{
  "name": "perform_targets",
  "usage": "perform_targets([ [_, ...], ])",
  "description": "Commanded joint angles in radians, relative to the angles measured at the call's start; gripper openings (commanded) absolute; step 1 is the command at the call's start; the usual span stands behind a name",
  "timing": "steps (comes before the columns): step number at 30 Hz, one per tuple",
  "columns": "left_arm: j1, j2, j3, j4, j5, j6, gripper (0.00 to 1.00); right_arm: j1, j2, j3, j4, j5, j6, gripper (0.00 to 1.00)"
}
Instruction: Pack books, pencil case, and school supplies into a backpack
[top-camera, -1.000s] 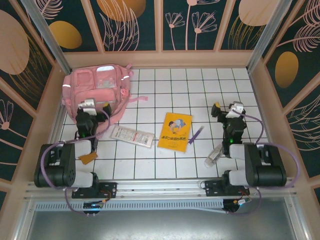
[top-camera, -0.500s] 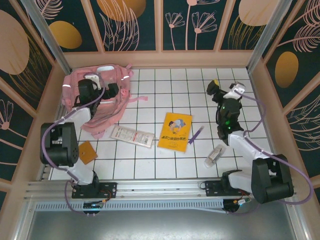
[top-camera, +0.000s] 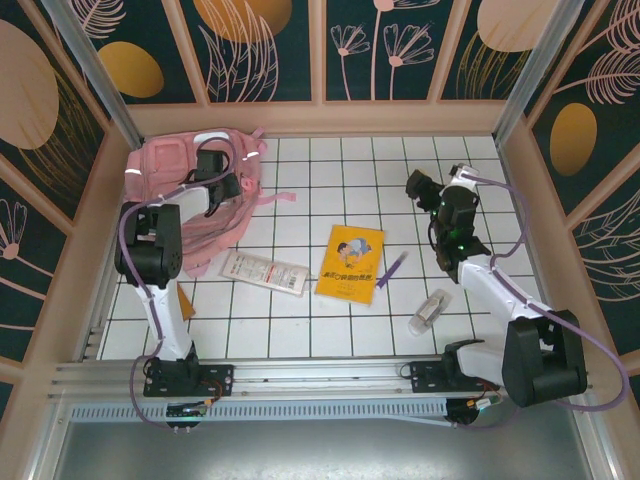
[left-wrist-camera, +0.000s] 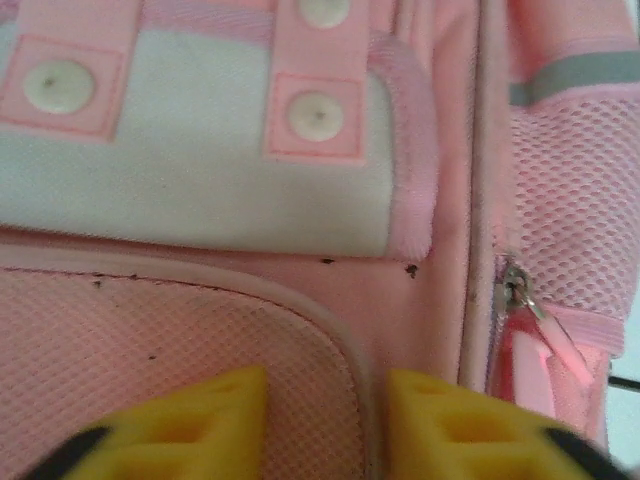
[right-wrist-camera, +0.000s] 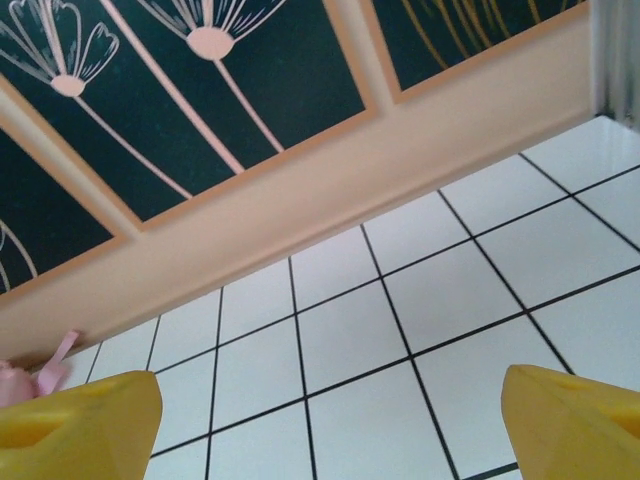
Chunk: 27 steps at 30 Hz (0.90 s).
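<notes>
Backpack (top-camera: 165, 165), pink, lies in the far left corner of the white tiled table (top-camera: 330, 170), with the left gripper (left-wrist-camera: 325, 385) down on its front.
That gripper's 2 yellow fingers (left-wrist-camera: 200, 425) stand close together astride the pocket's piped seam; I cannot tell whether they pinch it. The right gripper (right-wrist-camera: 330, 385) hangs spread wide, empty, over the far right tiles. The 1 yellow book (top-camera: 350, 263), white pencil case (top-camera: 263, 271), purple pen (top-camera: 392, 269) and small tube (top-camera: 430, 311) lie mid-table.

Top external: high, near side, looking down; backpack (top-camera: 165, 165) far left. Left wrist: pressed close against backpack front. Right wrist: low, well right of backpack, facing back wall (right-wrist-camera: 300, 220); pink strap (right-wrist-camera: 52, 362) shared with top view.
</notes>
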Motion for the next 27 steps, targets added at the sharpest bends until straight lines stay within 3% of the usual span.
perform_targets([
  [1,-0.013,0.038,0.043,-0.091,0.011,-0.039,0.08,0.008,-0.006,0.023,-0.025,-0.084,0.013,0.88],
  [2,-0.015,0.031,0.044,-0.083,0.038,-0.040,0.00,0.009,0.000,0.033,-0.033,-0.104,0.008,0.88],
  [8,-0.049,-0.071,0.024,-0.008,0.191,-0.053,0.00,0.010,0.065,0.106,-0.065,-0.236,0.014,0.87],
  [14,-0.135,-0.112,0.054,0.008,0.303,-0.051,0.00,0.009,0.183,0.188,-0.078,-0.413,0.045,0.79],
  [22,-0.320,0.018,0.175,0.095,0.370,-0.122,0.00,0.010,0.328,0.264,-0.102,-0.520,0.124,0.74],
  [27,-0.375,0.074,0.278,0.127,0.404,-0.228,0.00,0.009,0.412,0.324,-0.179,-0.625,0.126,0.71],
])
